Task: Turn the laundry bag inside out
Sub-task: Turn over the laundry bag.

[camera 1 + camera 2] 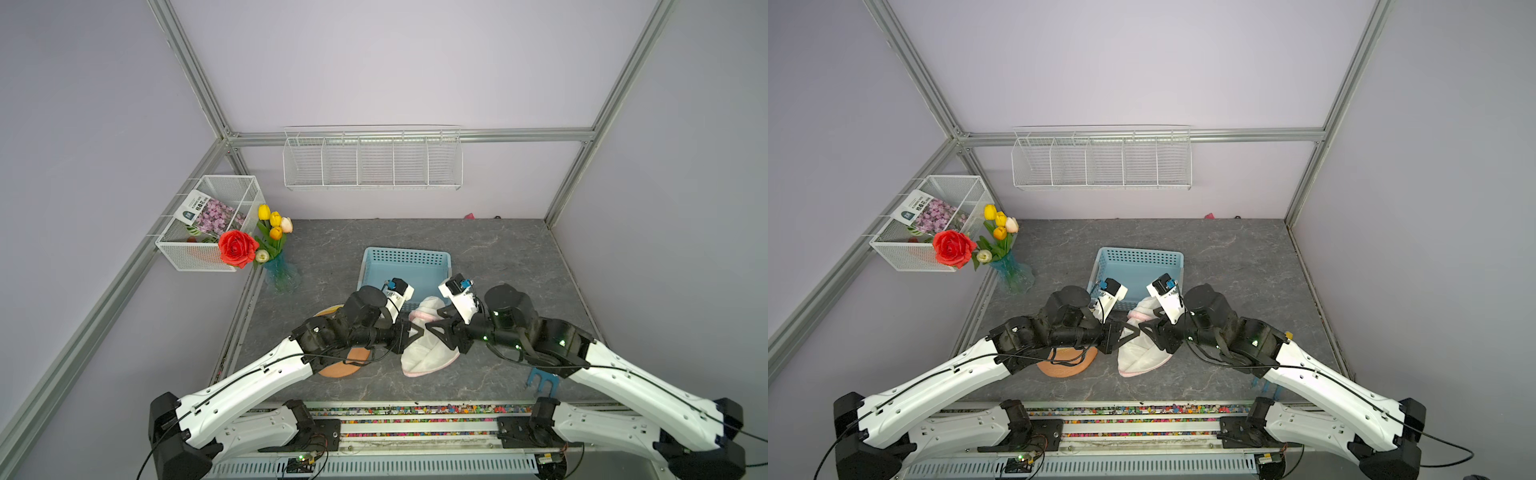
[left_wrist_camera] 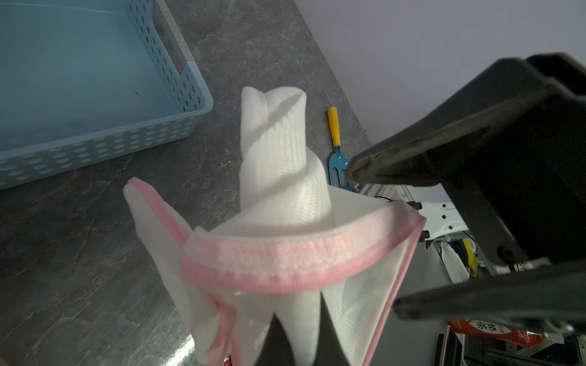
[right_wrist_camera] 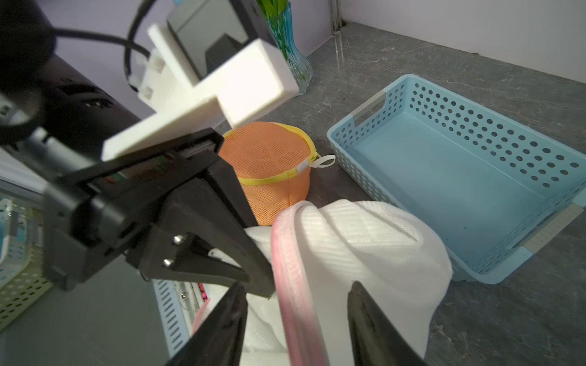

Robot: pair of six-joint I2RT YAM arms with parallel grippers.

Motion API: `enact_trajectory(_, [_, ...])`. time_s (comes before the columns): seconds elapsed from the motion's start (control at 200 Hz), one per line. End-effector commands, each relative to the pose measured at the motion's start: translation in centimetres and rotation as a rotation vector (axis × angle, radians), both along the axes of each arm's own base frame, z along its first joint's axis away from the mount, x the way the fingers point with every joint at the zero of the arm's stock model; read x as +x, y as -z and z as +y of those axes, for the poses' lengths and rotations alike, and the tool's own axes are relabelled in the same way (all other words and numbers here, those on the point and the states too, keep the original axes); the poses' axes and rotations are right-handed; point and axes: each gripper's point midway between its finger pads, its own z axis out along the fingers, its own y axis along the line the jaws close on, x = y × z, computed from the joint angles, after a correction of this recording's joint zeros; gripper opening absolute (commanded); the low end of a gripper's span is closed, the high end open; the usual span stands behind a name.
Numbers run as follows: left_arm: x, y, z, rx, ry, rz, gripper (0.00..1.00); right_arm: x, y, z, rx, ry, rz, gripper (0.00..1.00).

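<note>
The laundry bag (image 1: 428, 355) (image 1: 1142, 357) is white mesh with a pink trimmed rim, held up in a bunch at the table's middle between both arms. In the left wrist view the bag (image 2: 285, 177) twists upward, and my left gripper (image 2: 298, 317) is shut on a fold of its white fabric below the pink rim. My left gripper (image 1: 415, 332) meets my right gripper (image 1: 432, 328) tip to tip over the bag. In the right wrist view my right gripper (image 3: 296, 283) is open, its fingers straddling the pink rim of the bag (image 3: 364, 240) without clamping it.
A light blue perforated basket (image 1: 405, 251) stands just behind the bag. An orange mesh bag (image 1: 345, 365) lies under my left arm. A blue fork tool with a yellow handle (image 1: 540, 380) lies front right. A vase of flowers (image 1: 278, 266) stands at the left wall.
</note>
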Motion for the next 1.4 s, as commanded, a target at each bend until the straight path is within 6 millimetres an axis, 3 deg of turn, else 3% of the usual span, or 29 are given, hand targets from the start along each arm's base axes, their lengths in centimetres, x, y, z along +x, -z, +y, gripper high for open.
enact_trajectory(0.0, [-0.5, -1.1, 0.1, -0.014, 0.040, -0.036, 0.00, -0.2, -0.5, -0.3, -0.034, -0.018, -0.052, 0.51])
enact_trajectory(0.13, [-0.8, -1.6, -0.1, -0.033, 0.054, -0.042, 0.00, -0.8, 0.2, 0.3, -0.039, -0.056, -0.022, 0.39])
enact_trajectory(0.17, [-0.9, -1.7, -0.2, -0.039, 0.064, -0.040, 0.00, -0.8, 0.2, 0.5, -0.030, -0.057, -0.016, 0.27])
enact_trajectory(0.235, [-1.1, -1.7, -0.4, -0.043, 0.077, -0.035, 0.00, -0.3, -0.1, 0.7, -0.007, -0.031, -0.017, 0.00])
enact_trajectory(0.435, [-3.5, -1.3, -0.9, -0.023, 0.171, -0.033, 0.00, 3.3, -2.7, -0.8, 0.003, 0.160, -0.087, 0.00])
enact_trajectory(0.545, [-4.2, -2.0, -0.3, -0.055, 0.167, -0.055, 0.00, 5.3, -1.2, -2.5, -0.066, 0.267, -0.066, 0.00])
enact_trajectory(0.655, [-3.4, -3.4, 1.5, -0.095, 0.072, -0.113, 0.00, 6.2, 1.2, -4.4, -0.091, 0.335, -0.004, 0.00])
enact_trajectory(0.805, [-2.3, -6.0, 3.6, -0.226, -0.064, -0.200, 0.00, 5.4, 4.7, -5.4, -0.049, 0.353, 0.078, 0.00])
enact_trajectory(0.905, [-2.8, -8.8, 4.6, -0.365, -0.076, -0.253, 0.00, 4.7, 6.7, -5.5, -0.005, 0.358, 0.108, 0.00])
enact_trajectory(1.105, [-2.3, -13.6, 8.7, -0.581, -0.236, -0.341, 0.00, 3.3, 8.4, -5.7, 0.118, 0.341, 0.119, 0.00])
enact_trajectory(1.165, [-1.7, -14.0, 9.9, -0.611, -0.300, -0.375, 0.00, 2.6, 8.2, -5.1, 0.213, 0.295, 0.115, 0.00])
enact_trajectory(1.25, [-1.0, -13.7, 9.9, -0.559, -0.334, -0.381, 0.00, 1.7, 7.2, -4.5, 0.363, 0.242, 0.094, 0.00])
enact_trajectory(1.395, [-0.5, -14.4, 9.2, -0.608, -0.343, -0.380, 0.00, -0.1, 8.8, -3.5, 0.398, 0.159, 0.160, 0.00])
